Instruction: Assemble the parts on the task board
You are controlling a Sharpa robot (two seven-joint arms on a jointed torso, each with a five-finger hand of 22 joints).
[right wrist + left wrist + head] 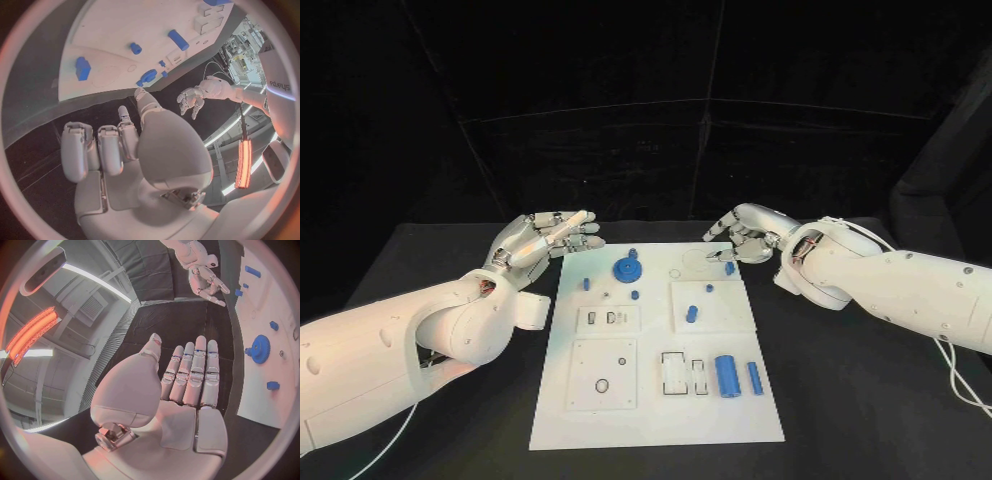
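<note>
The white task board (661, 420) lies in the middle of the table. A blue gear (629, 268) stands near its far edge, with small blue pegs (586, 284) beside it. A large blue cylinder (727, 374) and a thinner one (754, 377) lie near the front right. My left hand (553, 238) hovers off the board's far left corner; in the left wrist view its flat fingers (190, 375) hold nothing. My right hand (747, 235) hangs over the far right corner, just beyond a small blue part (728, 267). Its fingers (100, 147) are half bent and empty.
Black table (862, 400) surrounds the board on all sides. The board carries several recessed white plates with slots (682, 372) and holes. A short blue bar (691, 314) stands on the right middle plate. Dark curtains close the back.
</note>
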